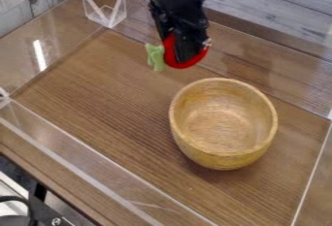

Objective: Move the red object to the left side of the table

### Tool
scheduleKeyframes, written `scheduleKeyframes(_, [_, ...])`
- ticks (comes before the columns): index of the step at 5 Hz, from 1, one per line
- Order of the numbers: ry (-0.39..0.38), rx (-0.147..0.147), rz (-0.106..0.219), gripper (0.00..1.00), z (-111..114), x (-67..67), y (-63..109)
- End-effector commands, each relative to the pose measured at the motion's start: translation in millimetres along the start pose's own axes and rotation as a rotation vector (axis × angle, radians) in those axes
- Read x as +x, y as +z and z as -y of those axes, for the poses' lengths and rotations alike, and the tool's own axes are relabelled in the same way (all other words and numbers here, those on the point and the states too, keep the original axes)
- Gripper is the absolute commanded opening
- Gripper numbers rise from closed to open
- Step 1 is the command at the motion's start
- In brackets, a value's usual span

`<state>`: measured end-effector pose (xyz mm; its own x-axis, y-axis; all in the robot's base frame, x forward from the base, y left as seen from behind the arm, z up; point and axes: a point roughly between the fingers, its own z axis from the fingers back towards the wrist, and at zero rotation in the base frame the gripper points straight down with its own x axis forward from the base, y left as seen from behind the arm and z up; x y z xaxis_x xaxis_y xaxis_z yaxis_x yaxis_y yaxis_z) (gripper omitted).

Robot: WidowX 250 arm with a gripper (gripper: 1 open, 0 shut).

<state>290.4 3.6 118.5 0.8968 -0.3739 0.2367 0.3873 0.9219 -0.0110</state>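
Note:
The red object (pixel 183 55), a small bright-red toy fruit with a green leafy end (pixel 155 57), hangs above the brown wood-grain table (pixel 91 104), just behind and left of the wooden bowl. My black gripper (pixel 182 48) points steeply down and is shut on the red object, its fingers straddling the red body while the green end sticks out to the left. The arm comes in from the top of the view.
A round light wooden bowl (pixel 223 122) sits on the right half of the table. Low clear acrylic walls (pixel 78 167) border the tabletop, and a small clear stand (pixel 103 9) is at the back left corner.

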Motion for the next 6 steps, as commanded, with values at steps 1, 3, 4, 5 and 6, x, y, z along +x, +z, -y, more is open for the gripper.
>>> scheduleKeyframes(1, [-0.022,0.006,0.015,0.00,5.3,2.6,3.8])
scheduleKeyframes(3, [-0.028,0.001,0.015,0.00,8.1,-0.5,8.4])
scheduleKeyframes(4, [-0.025,0.002,0.016,0.00,6.9,-2.1,12.4])
scheduleKeyframes(5, [-0.020,0.002,0.018,0.00,5.6,-3.6,16.2])
scheduleKeyframes(6, [-0.017,0.002,0.018,0.00,5.1,-5.0,18.7])
